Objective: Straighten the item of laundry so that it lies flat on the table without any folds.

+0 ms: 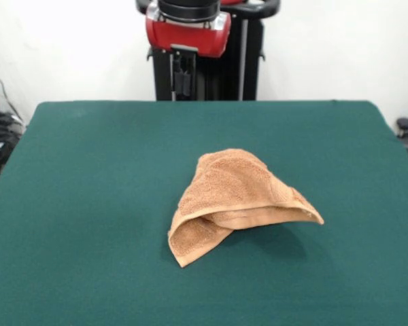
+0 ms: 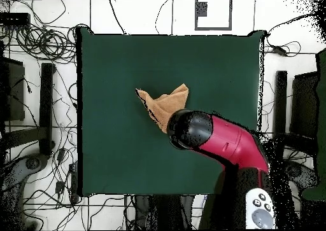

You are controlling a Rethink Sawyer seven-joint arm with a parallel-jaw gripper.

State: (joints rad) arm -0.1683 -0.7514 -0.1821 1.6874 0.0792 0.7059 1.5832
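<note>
Nearest the camera lies a bare stretch of the dark green counter (image 1: 88,272), and just beyond it, near the middle, the orange-tan towel (image 1: 234,200) sits bunched in a peaked heap, one corner folded under at the front and another trailing out to the side as a thin point. In the overhead view the towel (image 2: 167,104) shows as a crumpled, two-pointed shape, partly covered by the red and black arm (image 2: 216,139), which hangs over its edge. The tool (image 1: 182,78) shows only as dark parts under the red housing at the far side, raised clear of the cloth, and I cannot tell whether it is released or clenched. The main risk, as I judge it, is pinching several layers at once where the folds overlap; a pull would then drag the whole heap across the felt rather than open it. A grab at the peak would likely lift the towel and drop it in a new crumple. The tucked-under corner is hidden and could stay folded. Nothing else rests on the counter; cables and stands lie on the floor around it, well apart.
</note>
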